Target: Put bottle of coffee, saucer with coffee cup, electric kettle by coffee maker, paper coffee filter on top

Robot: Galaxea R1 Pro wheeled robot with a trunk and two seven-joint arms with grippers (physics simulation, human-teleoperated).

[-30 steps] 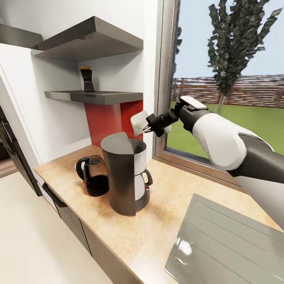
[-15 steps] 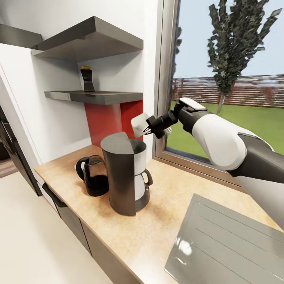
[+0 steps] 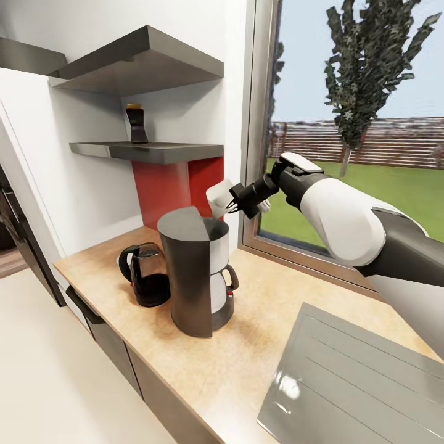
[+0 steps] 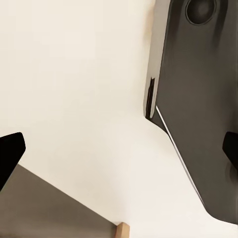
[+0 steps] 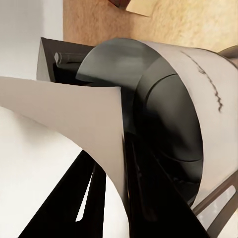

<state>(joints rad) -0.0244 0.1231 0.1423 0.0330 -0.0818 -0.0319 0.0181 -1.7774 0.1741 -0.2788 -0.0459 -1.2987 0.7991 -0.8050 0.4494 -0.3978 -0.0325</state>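
The tall dark grey coffee maker [image 3: 196, 274] stands on the light-wood kitchen countertop [image 3: 259, 364], with the electric kettle [image 3: 147, 274] close beside it on its left. Just above the coffee maker's open top, my right gripper [image 3: 233, 200] is shut on the white paper coffee filter [image 3: 219, 196]. The right wrist view has the filter [image 5: 59, 129] curving in front of the coffee maker's top [image 5: 168, 124]. The bottle of coffee [image 3: 135, 123] stands on the kitchen shelf [image 3: 154, 151]. My left gripper [image 4: 119, 148] is open over pale floor. The saucer and coffee cup are out of view.
A grey steel sink [image 3: 364, 382] is set into the countertop at the right. A window frame [image 3: 250, 154] rises just behind my right arm. A thicker upper shelf [image 3: 142, 65] hangs over the lower one, with a red wall panel [image 3: 166, 191] below.
My right gripper has shifted slightly right and down with the filter, bringing it a little closer over the coffee maker's top. Nothing else has moved.
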